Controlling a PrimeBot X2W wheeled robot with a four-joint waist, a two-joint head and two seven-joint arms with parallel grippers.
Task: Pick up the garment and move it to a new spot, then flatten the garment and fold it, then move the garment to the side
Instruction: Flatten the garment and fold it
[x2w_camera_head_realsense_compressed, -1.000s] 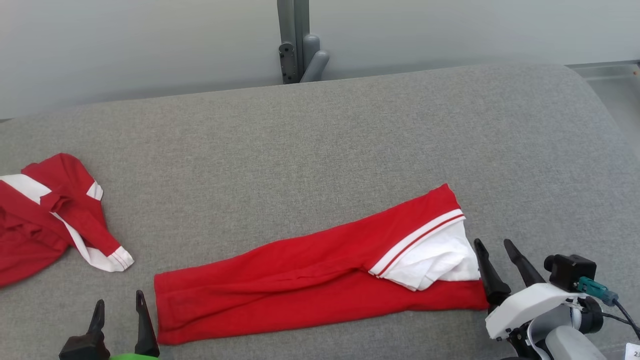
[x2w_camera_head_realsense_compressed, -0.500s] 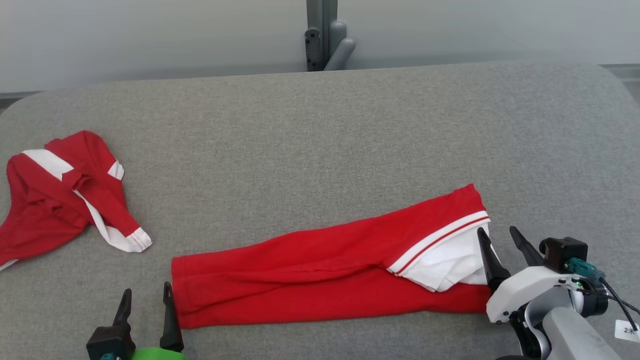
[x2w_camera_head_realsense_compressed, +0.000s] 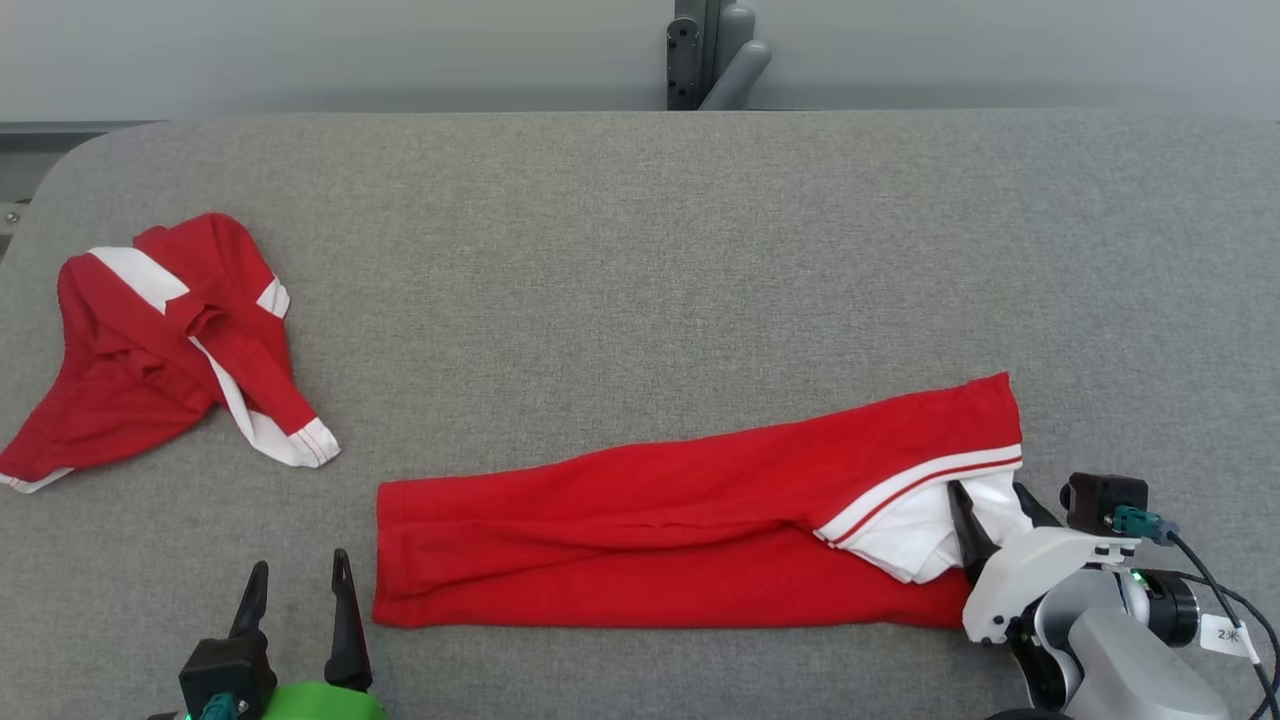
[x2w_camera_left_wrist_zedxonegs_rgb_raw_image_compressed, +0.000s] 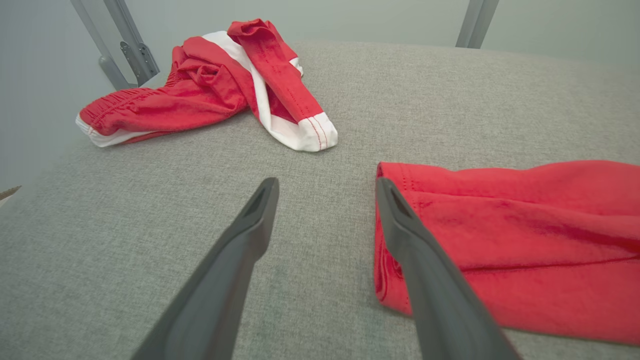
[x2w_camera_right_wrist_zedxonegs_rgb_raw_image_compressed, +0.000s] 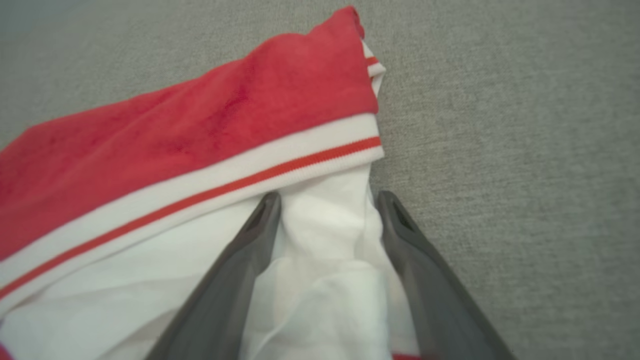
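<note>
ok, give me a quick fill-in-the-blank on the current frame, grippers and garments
1. The right gripper has ___ fabric of the folded red garment between its open jaws.
2. The left gripper, beside that garment's other end, is ___.
3. The crumpled red-and-white garment lies at the gray table's ___ end.
Missing: white; open; left.

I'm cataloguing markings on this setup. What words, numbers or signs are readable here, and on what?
"2" then a star-like mark, too small to be sure: on the white tag hanging from the cable beside the right gripper.
The long folded garment: no readable text.
The crumpled garment: no readable text.
</note>
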